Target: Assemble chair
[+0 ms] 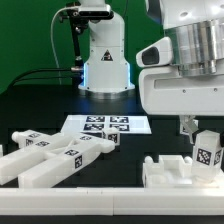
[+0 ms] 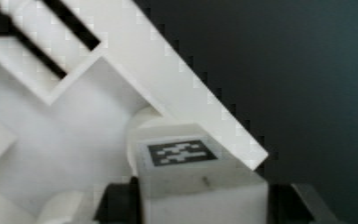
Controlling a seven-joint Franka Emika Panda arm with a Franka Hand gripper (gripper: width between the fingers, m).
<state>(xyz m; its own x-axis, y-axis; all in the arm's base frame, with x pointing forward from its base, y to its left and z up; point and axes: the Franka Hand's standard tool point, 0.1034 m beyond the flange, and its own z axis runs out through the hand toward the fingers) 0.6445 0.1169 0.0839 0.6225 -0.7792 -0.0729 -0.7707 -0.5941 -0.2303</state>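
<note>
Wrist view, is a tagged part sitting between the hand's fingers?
Yes, a white tagged chair part sits between the hand's two dark fingers.

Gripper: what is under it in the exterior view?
A tagged block, held between the gripper's fingers, over a white panel. The block covers the panel spot below it, so whether they touch cannot be seen.

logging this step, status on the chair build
jaws astride small matte white tagged block, grip unclear; flat white plastic panel alongside; long white bars apart, no obstruction seen
</note>
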